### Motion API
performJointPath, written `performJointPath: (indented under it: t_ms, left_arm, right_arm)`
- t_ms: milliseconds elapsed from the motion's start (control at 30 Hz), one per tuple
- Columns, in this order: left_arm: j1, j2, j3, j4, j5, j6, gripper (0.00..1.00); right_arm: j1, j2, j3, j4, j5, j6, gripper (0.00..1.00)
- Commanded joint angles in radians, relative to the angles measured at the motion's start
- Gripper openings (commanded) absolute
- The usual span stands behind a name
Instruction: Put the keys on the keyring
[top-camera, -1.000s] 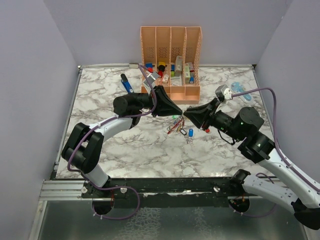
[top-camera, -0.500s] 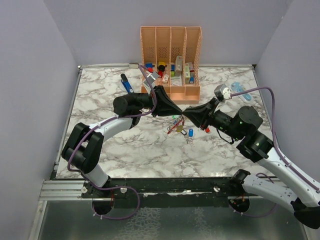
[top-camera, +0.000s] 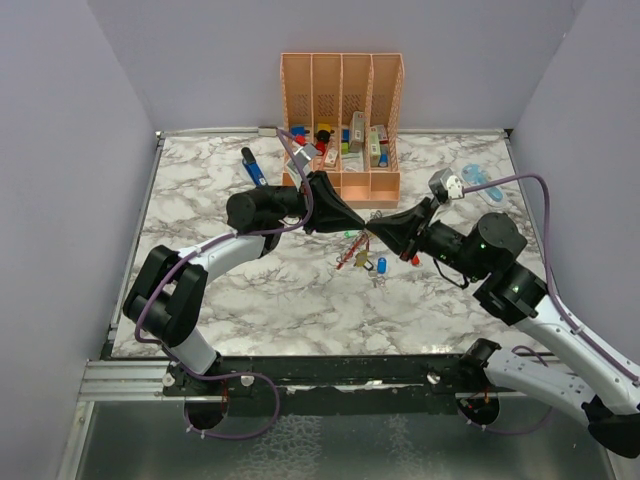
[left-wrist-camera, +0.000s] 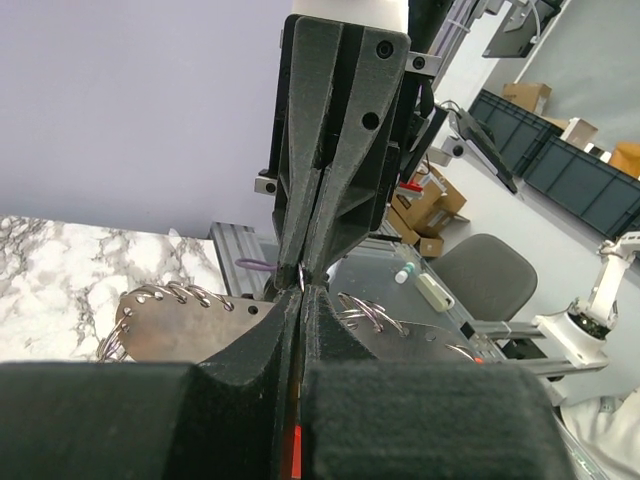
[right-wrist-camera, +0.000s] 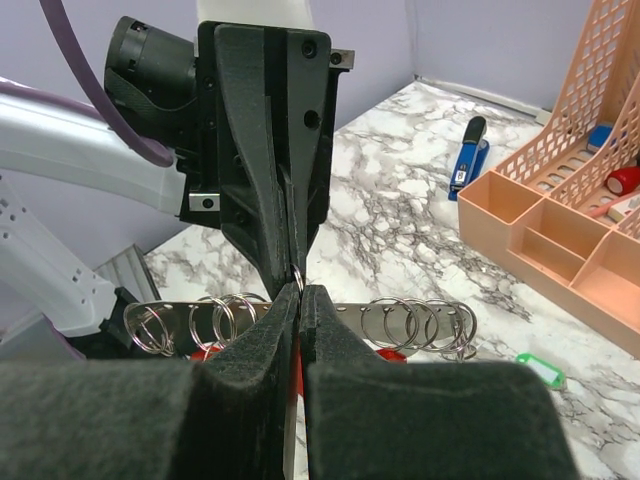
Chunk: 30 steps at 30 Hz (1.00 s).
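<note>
My two grippers meet tip to tip above the middle of the marble table. The left gripper (top-camera: 361, 226) and the right gripper (top-camera: 375, 229) are both shut. A thin silver loop of the keyring (right-wrist-camera: 298, 277) is pinched where the tips touch. Behind the tips runs a metal strip (right-wrist-camera: 345, 315) carrying several split rings, with red parts showing under it. In the left wrist view the same loop (left-wrist-camera: 300, 275) sits between my left gripper (left-wrist-camera: 301, 291) and the opposite tips. Loose keys lie below on the table: a blue key (top-camera: 383, 265), a red key (top-camera: 414, 260), a green key (top-camera: 350, 236).
A peach slotted organizer (top-camera: 343, 185) with small coloured items stands just behind the grippers. A long blue pen-like tool (top-camera: 254, 167) lies to its left. A pale blue object (top-camera: 480, 182) rests at the far right. Grey walls enclose the table on three sides.
The right gripper has shut and pushed slightly left until its tips meet the left gripper's. The left arm stayed put.
</note>
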Motion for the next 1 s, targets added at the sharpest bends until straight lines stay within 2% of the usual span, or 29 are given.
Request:
performJointPath:
  t_ms: [0, 100, 233, 333, 467, 633, 733, 800, 867, 900, 967]
  left_arm:
    - [0.002, 0.000, 0.022, 0.250, -0.019, 0.035, 0.08]
    - [0.028, 0.013, 0.033, 0.184, -0.020, 0.079, 0.22]
    - [0.080, 0.036, 0.085, 0.140, -0.032, 0.093, 0.30]
    - [0.123, 0.046, 0.140, 0.107, -0.034, 0.083, 0.33]
    - [0.186, 0.055, 0.213, 0.076, -0.053, 0.043, 0.33]
    - [0.210, 0.052, 0.278, -0.127, -0.061, 0.108, 0.33]
    - [0.223, 0.062, 0.346, -0.386, -0.064, 0.255, 0.33]
    - [0.237, 0.078, 0.437, -0.635, -0.099, 0.379, 0.33]
    - [0.240, 0.107, 0.535, -0.907, -0.140, 0.546, 0.33]
    - [0.237, 0.116, 0.587, -1.048, -0.164, 0.691, 0.32]
    - [0.230, 0.112, 0.658, -1.290, -0.221, 0.882, 0.31]
  right_arm:
    - [0.002, -0.027, 0.022, -0.019, 0.053, 0.054, 0.01]
    - [0.002, -0.010, 0.053, -0.067, 0.058, 0.108, 0.01]
    - [0.002, 0.057, 0.130, -0.191, 0.051, 0.175, 0.01]
    - [0.003, 0.090, 0.154, -0.241, 0.074, 0.229, 0.01]
    - [0.003, 0.123, 0.192, -0.365, 0.225, 0.317, 0.01]
    - [0.002, 0.173, 0.248, -0.516, 0.389, 0.425, 0.01]
    - [0.003, 0.203, 0.280, -0.584, 0.455, 0.500, 0.01]
    - [0.003, 0.244, 0.317, -0.667, 0.531, 0.592, 0.01]
    - [0.002, 0.282, 0.354, -0.735, 0.581, 0.670, 0.01]
    - [0.003, 0.296, 0.369, -0.760, 0.601, 0.711, 0.01]
    - [0.002, 0.326, 0.387, -0.789, 0.631, 0.799, 0.01]
